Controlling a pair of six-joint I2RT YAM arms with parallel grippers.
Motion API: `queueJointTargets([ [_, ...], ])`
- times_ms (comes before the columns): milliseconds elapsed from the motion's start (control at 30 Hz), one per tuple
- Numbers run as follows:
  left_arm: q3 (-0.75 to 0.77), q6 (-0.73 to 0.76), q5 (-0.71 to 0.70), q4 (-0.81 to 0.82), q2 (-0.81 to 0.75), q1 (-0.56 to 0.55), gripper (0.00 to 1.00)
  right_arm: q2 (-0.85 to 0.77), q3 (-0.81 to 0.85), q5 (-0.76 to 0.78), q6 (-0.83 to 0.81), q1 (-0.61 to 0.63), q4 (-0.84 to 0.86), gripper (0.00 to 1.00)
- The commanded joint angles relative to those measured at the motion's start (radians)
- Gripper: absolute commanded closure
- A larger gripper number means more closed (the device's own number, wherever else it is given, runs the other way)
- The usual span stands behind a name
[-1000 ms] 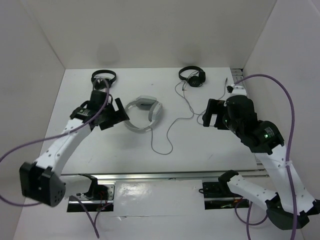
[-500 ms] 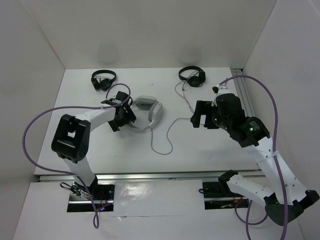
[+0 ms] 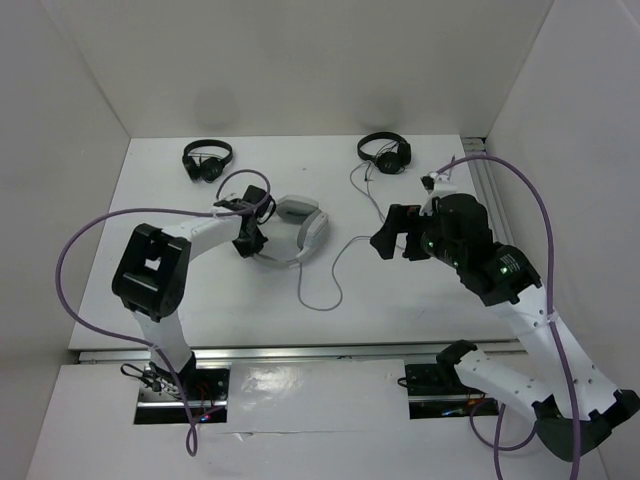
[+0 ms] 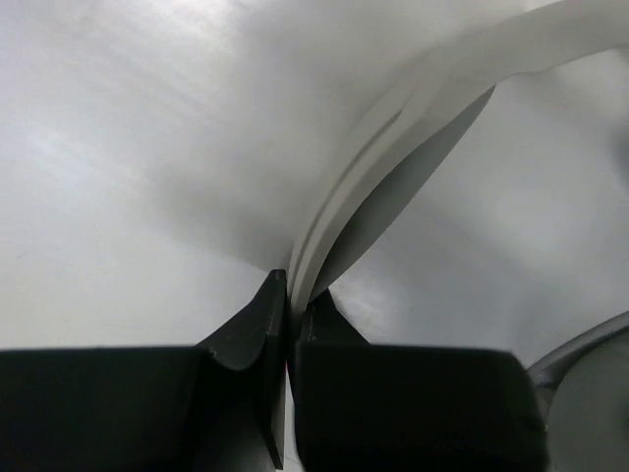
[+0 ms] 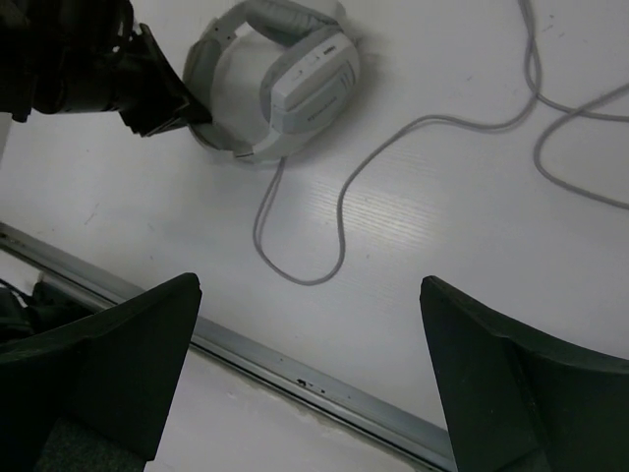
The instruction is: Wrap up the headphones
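White and light-grey over-ear headphones lie near the middle of the desk, slightly toward the left edge. The left gripper is clamped on the wide headband, so I'd call this the hold-it-steady step, with no winding done yet. Their long thin grey cable loops loose toward the near edge, then off toward the right edge; the right gripper hangs above it, jaws spread wide and empty, and next probably has to drop and pinch that cable.

A lab test cell: white walled enclosure; bolted rail.
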Motion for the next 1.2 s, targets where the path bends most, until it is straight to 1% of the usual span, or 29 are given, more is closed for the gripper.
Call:
queueJointTargets([
  [0,-0.017,0.012,-0.107,-0.181,-0.167,-0.001,1.0,-0.031,-0.045,-0.092,-0.01,0.015,0.168,0.0],
  [33,-0.002,0.035,-0.121,-0.209,-0.216,-0.001,1.0,-0.04,-0.107,-0.163,0.001,0.015,0.223,0.0],
  [67,0.019,0.093,-0.121,-0.237,-0.267,-0.001,1.0,-0.054,-0.151,-0.199,0.017,0.015,0.29,0.0],
  [100,0.042,0.12,-0.132,-0.264,-0.363,0.011,1.0,-0.1,-0.203,-0.231,0.042,0.015,0.37,0.0],
  [133,0.094,0.149,-0.132,-0.289,-0.412,0.012,1.0,-0.131,-0.264,-0.256,0.074,0.015,0.571,0.0],
  [167,0.12,0.186,-0.12,-0.306,-0.46,0.024,1.0,-0.164,-0.413,-0.312,0.141,0.015,0.69,0.0],
  [200,0.148,0.254,-0.103,-0.321,-0.504,0.045,1.0,-0.224,-0.492,-0.333,0.169,0.024,0.816,0.0],
  [233,0.211,0.284,-0.057,-0.333,-0.579,0.059,1.0,-0.243,-0.566,-0.348,0.192,0.024,1.051,0.0],
  [267,0.245,0.316,-0.014,-0.344,-0.606,0.097,1.0,-0.252,-0.691,-0.359,0.22,0.036,1.157,0.0],
  [300,0.284,0.371,0.03,-0.375,-0.623,0.125,1.0,-0.235,-0.737,-0.373,0.22,0.048,1.247,0.0],
  [333,0.374,0.388,0.102,-0.404,-0.623,0.146,1.0,-0.212,-0.767,-0.383,0.194,0.049,1.373,0.0],
  [400,0.479,0.437,0.168,-0.47,-0.623,0.197,1.0,-0.148,-0.785,-0.393,0.099,0.075,1.42,0.0],
  [433,0.568,0.448,0.24,-0.526,-0.611,0.208,1.0,-0.07,-0.769,-0.406,0.067,0.097,1.463,0.0],
  [500,0.634,0.47,0.335,-0.559,-0.602,0.245,1.0,0.005,-0.725,-0.387,-0.006,0.124,1.487,0.0],
  [533,0.662,0.479,0.377,-0.582,-0.601,0.254,1.0,0.066,-0.703,-0.376,-0.031,0.154,1.487,0.0],
  [567,0.703,0.479,0.43,-0.582,-0.601,0.254,1.0,0.094,-0.684,-0.367,-0.053,0.171,1.498,0.0],
  [600,0.714,0.479,0.446,-0.593,-0.601,0.263,1.0,0.117,-0.638,-0.367,-0.076,0.188,1.498,0.0],
  [633,0.714,0.47,0.457,-0.593,-0.601,0.263,1.0,0.14,-0.613,-0.342,-0.122,0.206,1.498,0.0],
  [700,0.727,0.47,0.501,-0.593,-0.601,0.272,1.0,0.205,-0.541,-0.333,-0.162,0.26,1.478,0.0],
  [767,0.727,0.47,0.54,-0.593,-0.592,0.283,1.0,0.262,-0.499,-0.285,-0.209,0.302,1.458,0.0],
  [800,0.718,0.47,0.585,-0.593,-0.592,0.283,1.0,0.274,-0.473,-0.262,-0.223,0.314,1.448,0.01],
  [833,0.717,0.47,0.604,-0.593,-0.592,0.283,1.0,0.286,-0.463,-0.174,-0.254,0.326,1.435,0.03],
  [900,0.687,0.46,0.626,-0.593,-0.614,0.283,1.0,0.305,-0.453,-0.082,-0.272,0.351,1.425,0.04],
  [933,0.687,0.46,0.626,-0.582,-0.614,0.283,1.0,0.305,-0.453,-0.001,-0.289,0.364,1.425,0.06],
  [1033,0.664,0.46,0.614,-0.582,-0.634,0.283,1.0,0.276,-0.473,0.118,-0.333,0.394,1.415,0.07],
  [1133,0.653,0.451,0.623,-0.582,-0.634,0.292,1.0,0.262,-0.484,0.134,-0.343,0.406,1.438,0.09],
  [1167,0.644,0.451,0.638,-0.582,-0.644,0.292,1.0,0.262,-0.475,0.124,-0.352,0.406,1.438,0.12],
])
